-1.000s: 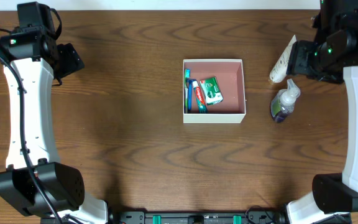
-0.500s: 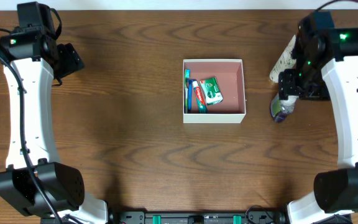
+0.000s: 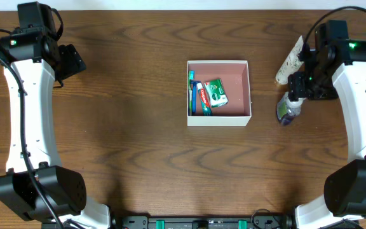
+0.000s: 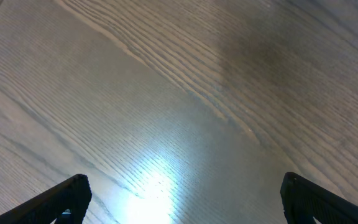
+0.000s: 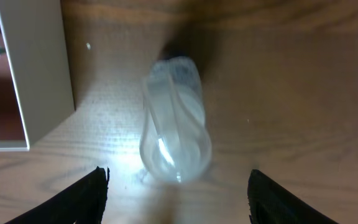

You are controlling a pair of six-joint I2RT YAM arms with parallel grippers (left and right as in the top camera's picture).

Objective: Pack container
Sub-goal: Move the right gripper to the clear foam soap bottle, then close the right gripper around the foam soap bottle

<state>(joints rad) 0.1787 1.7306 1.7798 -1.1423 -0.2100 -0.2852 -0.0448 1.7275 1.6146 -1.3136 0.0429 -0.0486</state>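
Logged container (image 3: 237, 79) mid-table, nearer far edge | judged light, thin-walled, apt to slide; best pinched at one wall's rim | noted right gripper (image 5: 178, 186) spread above pump bottle (image 5: 174, 121) by right edge | left gripper (image 4: 185, 186) spread, empty, far-left corner

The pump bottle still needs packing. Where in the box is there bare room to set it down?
In the container, the right half, between the green packet and the right wall, is bare floor. Its left side is crowded: toothbrush, toothpaste and packet lie side by side.
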